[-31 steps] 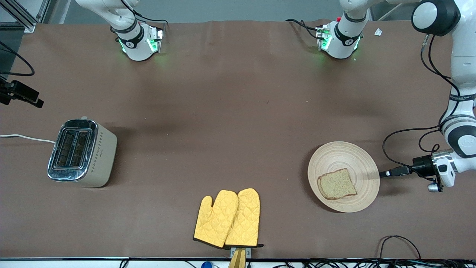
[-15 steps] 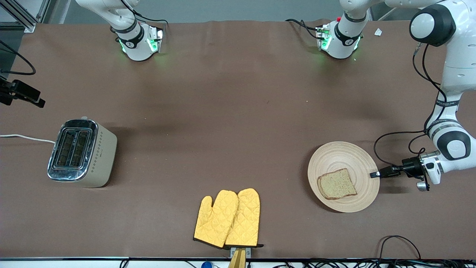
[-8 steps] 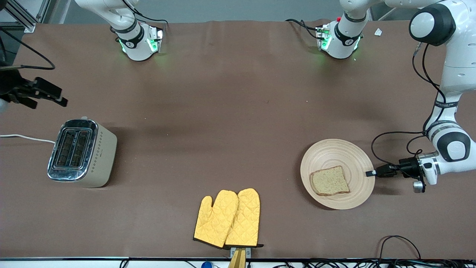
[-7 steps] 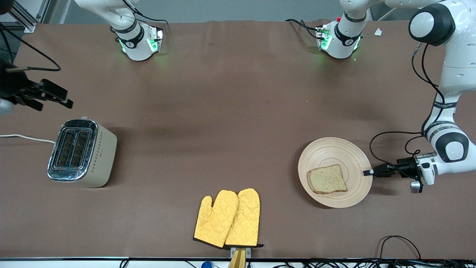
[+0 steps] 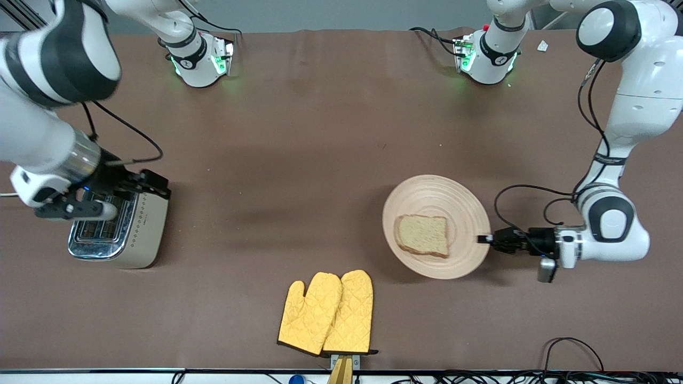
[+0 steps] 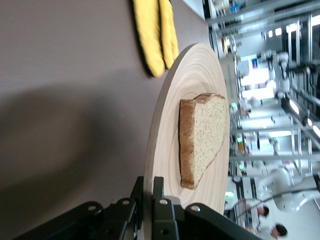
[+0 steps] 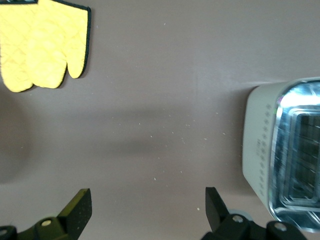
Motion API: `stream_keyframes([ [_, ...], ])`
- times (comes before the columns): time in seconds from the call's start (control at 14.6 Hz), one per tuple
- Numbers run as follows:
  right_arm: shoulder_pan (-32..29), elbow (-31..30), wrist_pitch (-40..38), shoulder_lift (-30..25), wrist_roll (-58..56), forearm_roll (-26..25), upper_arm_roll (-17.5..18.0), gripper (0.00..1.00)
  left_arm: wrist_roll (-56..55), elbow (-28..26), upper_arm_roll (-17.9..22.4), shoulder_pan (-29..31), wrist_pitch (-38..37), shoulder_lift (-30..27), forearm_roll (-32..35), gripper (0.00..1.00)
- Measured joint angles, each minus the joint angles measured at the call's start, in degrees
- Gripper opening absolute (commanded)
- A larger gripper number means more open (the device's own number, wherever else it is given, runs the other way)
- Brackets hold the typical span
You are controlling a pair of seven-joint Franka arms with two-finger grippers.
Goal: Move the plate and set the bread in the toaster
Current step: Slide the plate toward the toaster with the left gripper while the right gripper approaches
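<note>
The pale wooden plate is near the middle of the table with the bread lying flat on it. My left gripper is shut on the plate's rim at the side toward the left arm's end. In the left wrist view the fingers pinch the rim of the plate, with the bread just past them. The cream toaster stands toward the right arm's end. My right gripper is open and empty, over the toaster's edge. The right wrist view shows its gripper beside the toaster.
A pair of yellow oven mitts lies by the table's edge nearest the front camera, between toaster and plate; it also shows in the left wrist view and the right wrist view. The toaster's white cord runs off the table's end.
My left gripper closed on the plate's rim and moved plate and bread toward the table's middle. My right arm swung in from the table's end to over the toaster.
</note>
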Motion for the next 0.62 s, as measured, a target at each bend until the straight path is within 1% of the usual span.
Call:
stream_keyframes([
  [0.14, 1.29, 0.00, 2.48, 2.75, 0.04, 0.06, 0.01, 1.00, -2.76, -0.19, -0.07, -5.50, 4.03, 0.17, -0.96, 0.01],
  [0.27, 2.29, 0.00, 5.83, 5.09, 0.18, 0.10, 0.00, 1.00, -6.12, -0.62, -0.07, -10.33, 7.74, 0.46, -4.22, 0.01],
  [0.41, 3.21, -0.01, 9.71, 7.48, 0.21, 0.15, 0.02, 1.00, -7.90, -1.28, -0.07, -13.92, 11.13, 0.75, -7.07, 0.01],
  [0.62, 5.49, -0.03, 14.71, 11.39, 2.03, 0.69, 0.03, 1.00, -8.47, -2.56, -0.07, -17.96, 17.14, 1.23, -8.03, 0.01],
])
